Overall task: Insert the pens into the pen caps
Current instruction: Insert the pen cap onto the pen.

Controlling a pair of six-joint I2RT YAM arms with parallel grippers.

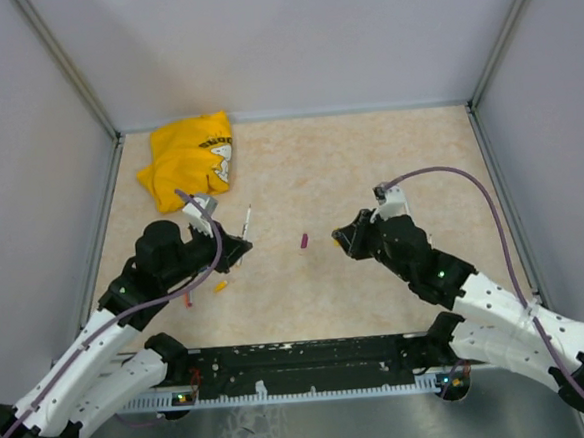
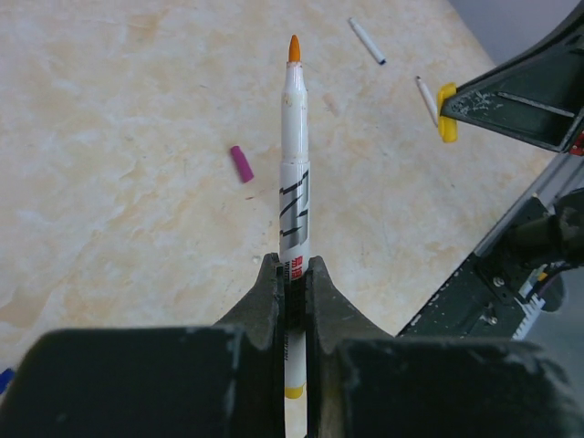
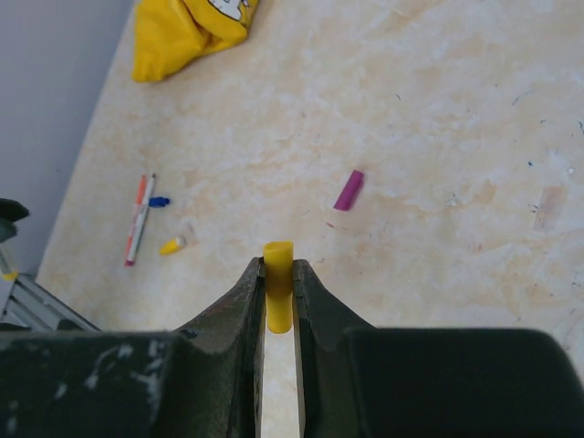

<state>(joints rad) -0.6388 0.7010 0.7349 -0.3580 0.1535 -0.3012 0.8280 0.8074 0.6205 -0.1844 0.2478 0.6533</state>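
A white pen [image 2: 294,137] with an orange tip sticks straight out from my left gripper [image 2: 292,265], which is shut on its barrel. My right gripper [image 3: 278,266] is shut on a yellow pen cap [image 3: 278,252], whose open end pokes past the fingertips. In the top view the left gripper [image 1: 241,246] and right gripper [image 1: 342,242] face each other, well apart. A loose purple cap [image 1: 304,240] lies on the table between them. Two pens [image 3: 137,219] lie side by side near a blue cap [image 3: 160,202] and another yellow cap [image 3: 172,245]. Two more white pens [image 2: 366,41] lie beyond the right gripper.
A crumpled yellow cloth [image 1: 190,158] lies at the back left of the table. Grey walls close in the left, back and right sides. A black rail [image 1: 302,359] with the arm bases runs along the near edge.
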